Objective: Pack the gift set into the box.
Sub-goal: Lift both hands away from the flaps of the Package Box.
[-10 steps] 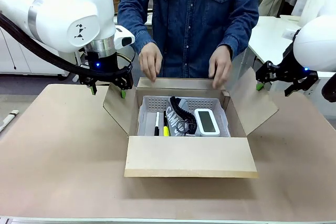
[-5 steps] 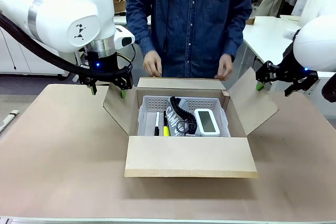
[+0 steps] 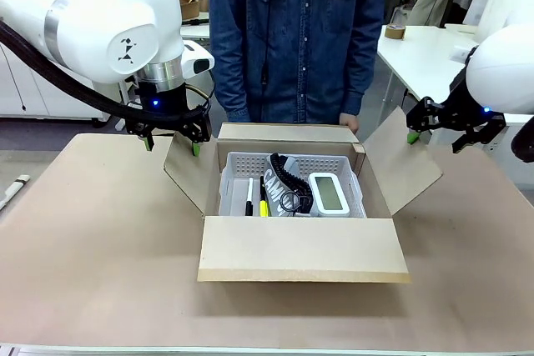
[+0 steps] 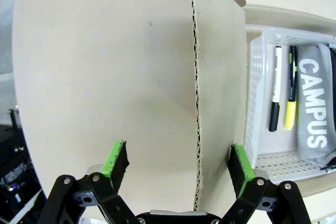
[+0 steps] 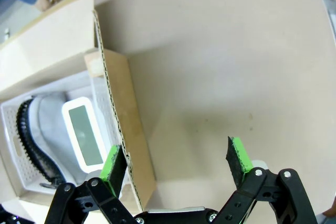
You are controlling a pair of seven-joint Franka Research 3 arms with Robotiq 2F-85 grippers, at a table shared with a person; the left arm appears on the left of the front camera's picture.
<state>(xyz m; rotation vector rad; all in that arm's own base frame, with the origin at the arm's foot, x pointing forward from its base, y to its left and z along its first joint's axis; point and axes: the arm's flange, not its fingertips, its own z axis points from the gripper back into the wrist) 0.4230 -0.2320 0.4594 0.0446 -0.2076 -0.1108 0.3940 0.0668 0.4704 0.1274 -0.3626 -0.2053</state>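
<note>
Cardboard flaps are what the coming move seems to turn on, since the gift set [image 3: 292, 185] already sits inside the box [image 3: 304, 249] at the middle of the desk [image 3: 100, 248]. At the left, the left pincer [image 3: 173, 146] hangs with its pads apart above the upper edge of the left flap [image 3: 185, 174]. In the left wrist view that pincer [image 4: 177, 163] straddles the flap's corrugated edge [image 4: 197, 103], which runs straight ahead, nearer the pad on the box side. Inside, the perforated tray [image 3: 242, 158] holds a pen, a yellow marker [image 3: 263, 204], a grey fabric item [image 4: 315, 108] lettered CAMPUS and a white clock [image 3: 329, 194]. A person [image 3: 296, 31] stands at the far side, hands low by the far flap. At the right, the right pincer [image 3: 434, 141] is likewise spread and empty, above the outer end of the right flap [image 3: 409, 164]. In the right wrist view that pincer [image 5: 176, 161] has the flap's edge [image 5: 113, 103] just inside one pad. Each arm is nearest its own flap, so folding them inward looks like the step left.
</note>
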